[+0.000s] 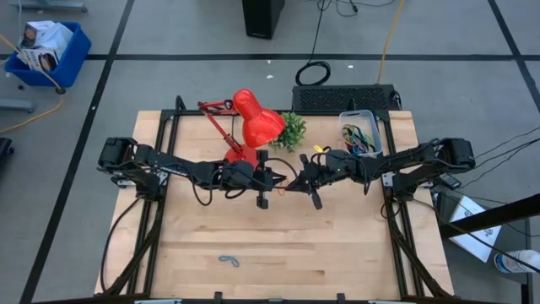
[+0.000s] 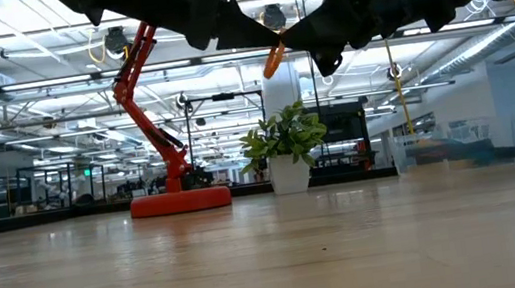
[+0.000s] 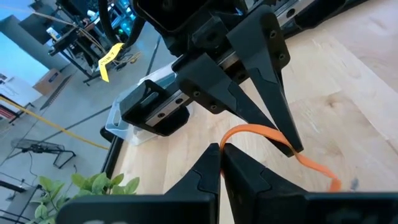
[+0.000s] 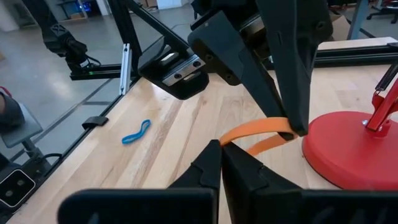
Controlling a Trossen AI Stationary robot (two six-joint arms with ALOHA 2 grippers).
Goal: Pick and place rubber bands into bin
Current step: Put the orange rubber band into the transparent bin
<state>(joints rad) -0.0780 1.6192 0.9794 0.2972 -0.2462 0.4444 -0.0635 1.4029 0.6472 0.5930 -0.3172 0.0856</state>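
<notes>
Both grippers pinch the orange band (image 4: 258,132) mid-air — right gripper lets go first, left gripper keeps hold of it.

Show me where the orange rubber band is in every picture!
High view: the orange rubber band is mid-table, between both arms' jaws.
Low view: it hangs up high at the centre, above the plant.
Left wrist view: it curves across the lower middle, pinched at each end.
Right wrist view: a flat orange strip beside the red lamp base.
Shared landmark: the red lamp.
</notes>
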